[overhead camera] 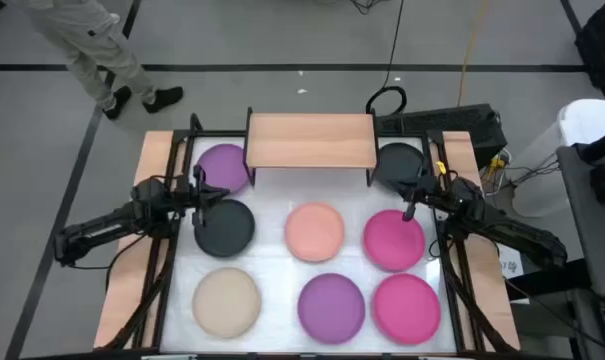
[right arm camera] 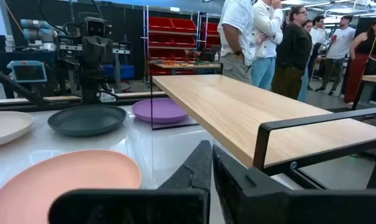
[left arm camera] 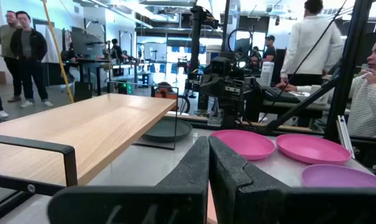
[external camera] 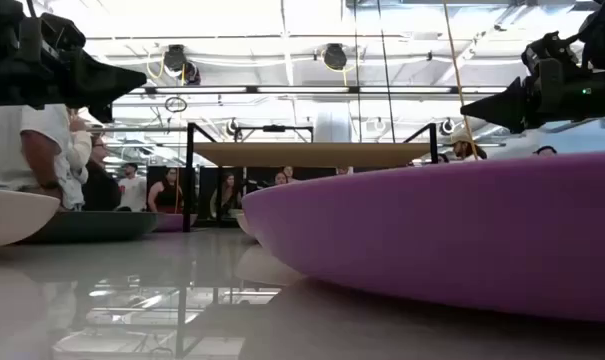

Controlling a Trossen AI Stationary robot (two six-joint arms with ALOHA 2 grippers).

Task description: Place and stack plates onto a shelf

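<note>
High view: the light wood rectangular shelf on thin black legs (overhead camera: 310, 140) stands at the far middle of the white counter (overhead camera: 272, 215) with a bare top; no stacking has begun. Eight round matte plates lie apart in loose rows, likely so each can be taken singly: a purple plate (overhead camera: 222, 166) and a black-grey plate (overhead camera: 398, 161) sit partly under the shelf ends. The left gripper (overhead camera: 214, 195) hovers over the black-grey plate at left (overhead camera: 225, 227), the right gripper (overhead camera: 410, 210) over a magenta plate (overhead camera: 394, 240).

Low view: both arms hang clear above the counter.

Wrist views: each gripper's jaws are pressed together, holding nothing.
</note>
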